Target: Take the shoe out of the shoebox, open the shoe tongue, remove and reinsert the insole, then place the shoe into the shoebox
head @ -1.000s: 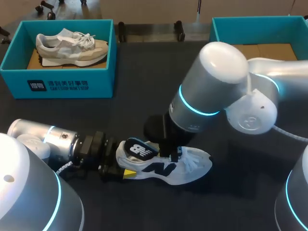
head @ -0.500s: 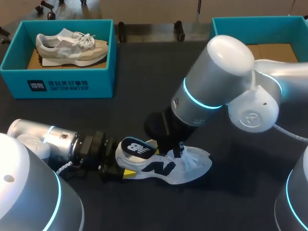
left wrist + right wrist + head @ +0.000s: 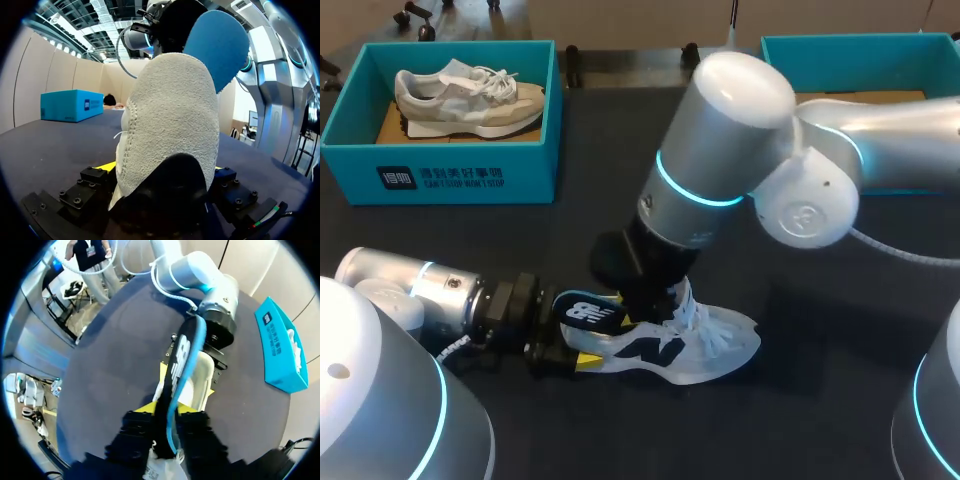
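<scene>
Our left gripper clamps the heel of the white sneaker from both sides. Above that sneaker, our right gripper pinches the insole, fingers nearly together.

White shoe with a black side mark, insole black on top and blue underneath, teal shoebox holding a beige-grey other shoe, dark desk.

The table has a dark, matte top. It fills the frame from the lower edge almost to the upper edge. Lighting is even, with soft shadows at centre.
</scene>
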Robot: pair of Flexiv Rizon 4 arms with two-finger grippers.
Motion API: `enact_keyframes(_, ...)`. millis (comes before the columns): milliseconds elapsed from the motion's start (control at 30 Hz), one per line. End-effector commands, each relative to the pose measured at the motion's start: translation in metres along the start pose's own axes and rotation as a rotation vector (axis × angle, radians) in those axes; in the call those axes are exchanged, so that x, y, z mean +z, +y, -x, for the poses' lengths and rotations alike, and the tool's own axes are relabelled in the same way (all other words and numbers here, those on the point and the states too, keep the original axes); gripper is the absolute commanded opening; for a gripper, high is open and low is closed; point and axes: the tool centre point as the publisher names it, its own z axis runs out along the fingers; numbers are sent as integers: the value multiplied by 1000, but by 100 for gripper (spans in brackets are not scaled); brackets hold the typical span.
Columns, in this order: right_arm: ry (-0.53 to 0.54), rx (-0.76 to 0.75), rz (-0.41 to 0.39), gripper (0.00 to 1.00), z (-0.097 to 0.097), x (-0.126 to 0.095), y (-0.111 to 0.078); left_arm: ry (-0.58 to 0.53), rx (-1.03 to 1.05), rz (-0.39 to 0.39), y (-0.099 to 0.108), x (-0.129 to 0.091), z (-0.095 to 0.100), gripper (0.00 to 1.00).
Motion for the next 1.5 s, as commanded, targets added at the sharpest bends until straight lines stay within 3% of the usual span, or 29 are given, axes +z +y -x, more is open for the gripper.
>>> enact_keyframes(33, 17, 13, -25, 49, 7, 3, 3, -2, 0, -1, 2, 0, 0, 0)
enact_keyframes(367, -32, 80, -56, 52, 3, -24, -3, -2, 0, -1, 2, 0, 0, 0)
enact_keyframes(567, -19, 117, 1, 50, 11, -38, -3, -2, 0, -1, 2, 0, 0, 0)
enact_keyframes(833, 60, 117, 27, 47, 19, -24, 9, -2, 0, -1, 2, 0, 0, 0)
enact_keyframes(1200, 76, 128, 34, 42, 16, -18, 22, -2, 0, -1, 2, 0, 0, 0)
enact_keyframes(1500, 103, 181, 85, 44, 16, -9, 21, -2, 0, -1, 2, 0, 0, 0)
